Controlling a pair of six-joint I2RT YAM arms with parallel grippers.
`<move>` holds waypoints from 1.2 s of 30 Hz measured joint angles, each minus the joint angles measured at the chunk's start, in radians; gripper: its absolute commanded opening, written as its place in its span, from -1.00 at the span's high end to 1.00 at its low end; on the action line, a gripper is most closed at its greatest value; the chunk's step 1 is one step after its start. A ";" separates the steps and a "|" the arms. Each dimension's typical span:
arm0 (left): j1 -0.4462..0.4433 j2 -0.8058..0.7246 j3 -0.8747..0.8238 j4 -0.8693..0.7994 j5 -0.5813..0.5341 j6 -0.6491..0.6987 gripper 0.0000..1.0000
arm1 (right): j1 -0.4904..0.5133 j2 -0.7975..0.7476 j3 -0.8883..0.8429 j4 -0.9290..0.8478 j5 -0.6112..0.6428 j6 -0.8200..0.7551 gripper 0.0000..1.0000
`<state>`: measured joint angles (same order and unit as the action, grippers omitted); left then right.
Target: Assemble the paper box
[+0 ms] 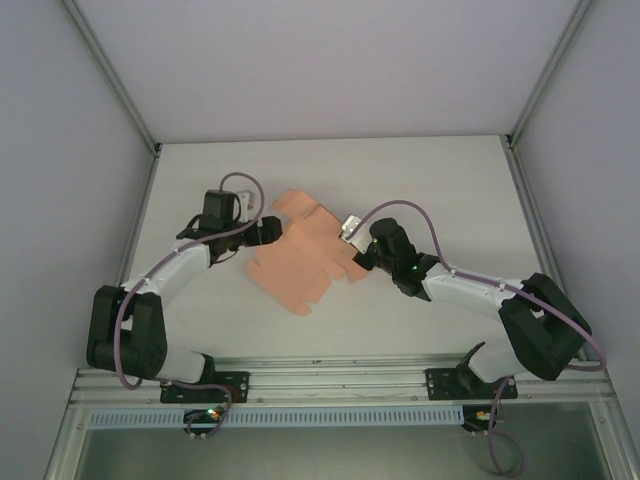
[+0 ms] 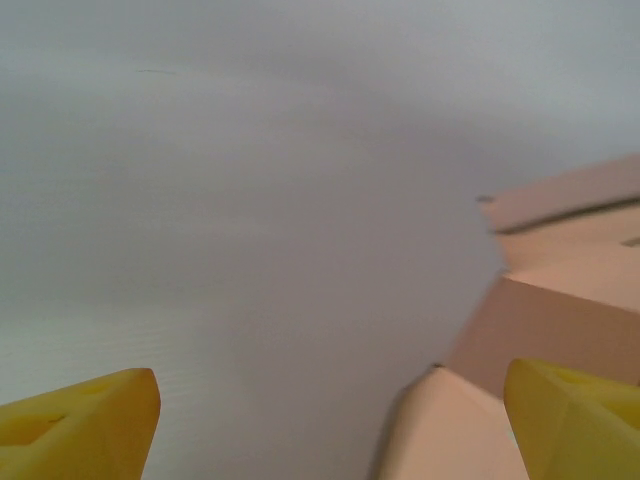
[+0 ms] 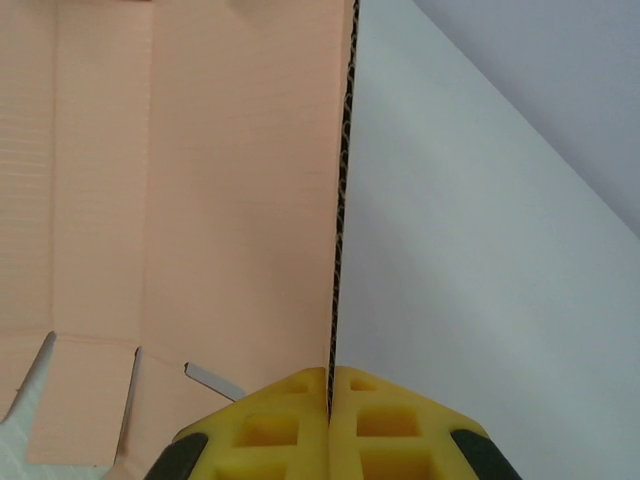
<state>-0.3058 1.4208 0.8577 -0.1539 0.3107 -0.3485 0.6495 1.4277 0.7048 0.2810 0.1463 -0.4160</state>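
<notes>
Reached in from the left with the left tool [image 1: 268, 232], yellow fingers [image 2: 90, 420] spread wide and gripping nothing. Stood just at the left edge of the paper box [image 1: 300, 260]. In the left wrist view, had one finger out over bare white table [image 1: 430, 190] and the other in front of salmon-pink card. Could not tell whether that finger touched the card.

Lay about mid-table, between the two tools, as a die-cut sheet of thin card. Spread mostly flat, with flaps and tabs jutting along the edges and a few panels tilted up at the creases near the left tool.

Pinched the sheet's right side with the right tool [image 3: 330, 390], yellow fingers pressed together on the dark corrugated edge of one panel. Ran straight away from those fingers in the right wrist view, with the pink face on the left of the edge and white table on the right. Showed small cut tabs and a narrow slot low at the left of that view.
</notes>
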 measured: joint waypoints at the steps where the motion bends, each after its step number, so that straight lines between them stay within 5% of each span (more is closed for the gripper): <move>1: -0.016 0.001 0.000 0.006 0.003 0.011 -0.79 | 0.000 0.000 0.000 0.000 -0.006 0.000 1.00; 16: -0.212 0.138 0.043 0.016 -0.198 0.076 -0.32 | -0.004 -0.001 0.000 -0.026 -0.038 -0.003 1.00; 21: -0.238 0.135 0.051 0.007 -0.277 0.070 -0.58 | -0.004 -0.001 0.001 -0.045 -0.023 -0.026 1.00; 25: -0.237 0.064 0.023 -0.011 -0.269 0.051 -1.00 | -0.004 -0.001 0.028 -0.095 0.037 -0.100 1.00; 31: -0.188 -0.185 -0.057 -0.041 -0.198 0.004 -1.00 | 0.009 0.019 0.095 -0.114 0.187 -0.299 1.00; 36: -0.053 -0.255 -0.066 -0.044 -0.195 -0.056 -1.00 | 0.043 0.084 0.083 0.014 0.270 -0.503 1.00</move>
<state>-0.3592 1.1660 0.7918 -0.1982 0.1154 -0.4049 0.6930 1.5120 0.7876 0.2951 0.4168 -0.9188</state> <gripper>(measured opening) 0.999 0.036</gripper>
